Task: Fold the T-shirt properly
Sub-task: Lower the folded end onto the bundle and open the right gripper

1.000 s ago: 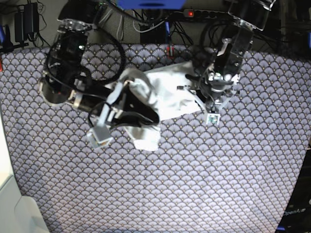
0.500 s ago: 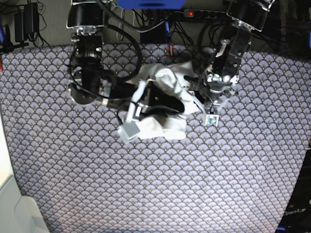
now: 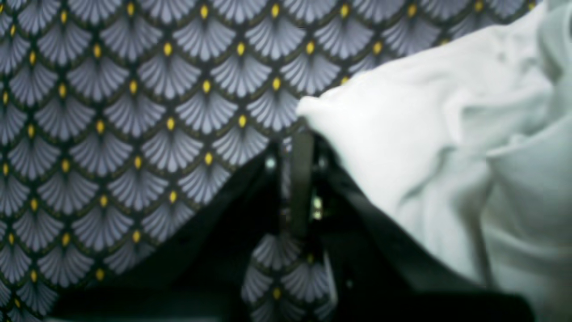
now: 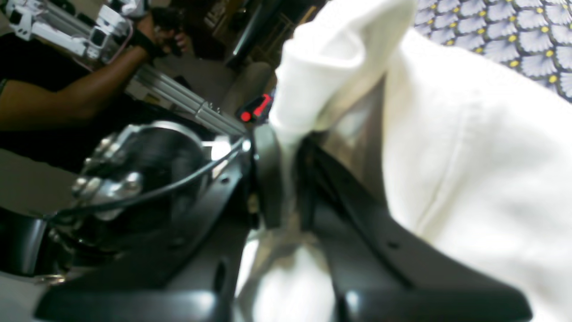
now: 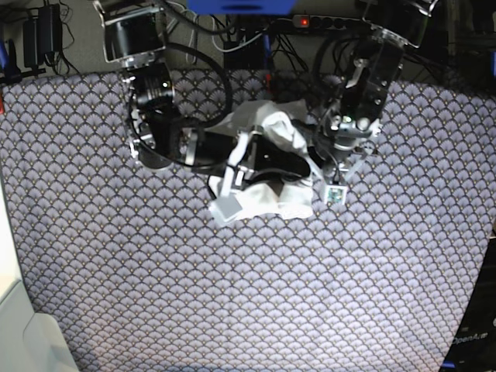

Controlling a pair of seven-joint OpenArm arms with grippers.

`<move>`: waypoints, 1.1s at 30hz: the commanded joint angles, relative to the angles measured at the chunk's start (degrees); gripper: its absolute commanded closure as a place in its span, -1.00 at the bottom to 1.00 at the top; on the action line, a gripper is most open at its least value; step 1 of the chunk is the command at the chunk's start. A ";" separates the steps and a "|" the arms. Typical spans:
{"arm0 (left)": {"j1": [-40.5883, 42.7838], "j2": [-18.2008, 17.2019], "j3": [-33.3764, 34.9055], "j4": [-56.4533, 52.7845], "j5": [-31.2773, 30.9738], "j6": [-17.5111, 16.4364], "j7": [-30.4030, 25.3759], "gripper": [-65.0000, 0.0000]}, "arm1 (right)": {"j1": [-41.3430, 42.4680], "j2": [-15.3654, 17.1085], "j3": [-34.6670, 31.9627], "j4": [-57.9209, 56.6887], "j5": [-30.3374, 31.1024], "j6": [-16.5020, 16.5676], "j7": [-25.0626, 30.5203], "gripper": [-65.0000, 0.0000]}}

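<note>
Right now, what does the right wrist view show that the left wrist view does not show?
Only the right wrist view shows the right end effector shut on a lifted fold of the T-shirt, a person's arm behind, and a red-switched power strip. Only the left wrist view shows the left end effector, shut at the shirt's edge, low over the cloth. Both show the white T-shirt and the scallop-patterned tablecloth.

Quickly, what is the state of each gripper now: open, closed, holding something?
Left gripper: closed, empty, beside an edge of the T-shirt.
Right gripper: closed on a fold of the T-shirt.
</note>
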 commanded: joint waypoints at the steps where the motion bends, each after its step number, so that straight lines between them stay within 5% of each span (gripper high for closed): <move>1: -0.68 0.00 -0.21 1.30 -0.22 -0.31 -1.03 0.89 | 1.29 -0.37 -0.16 0.83 2.14 0.19 1.19 1.00; 14: -0.68 -0.70 -6.54 1.30 -0.22 -0.31 -0.95 0.89 | 1.46 3.68 -0.08 0.04 2.14 0.19 1.37 1.00; 28: 3.72 -1.84 -10.32 5.08 -0.31 -0.31 -0.95 0.89 | 4.10 3.41 -3.86 -8.92 2.14 0.19 1.55 1.00; 33: 6.62 -2.55 -17.17 11.23 -0.31 -0.75 3.98 0.89 | 4.01 3.76 -7.37 -9.10 2.05 0.19 7.26 0.82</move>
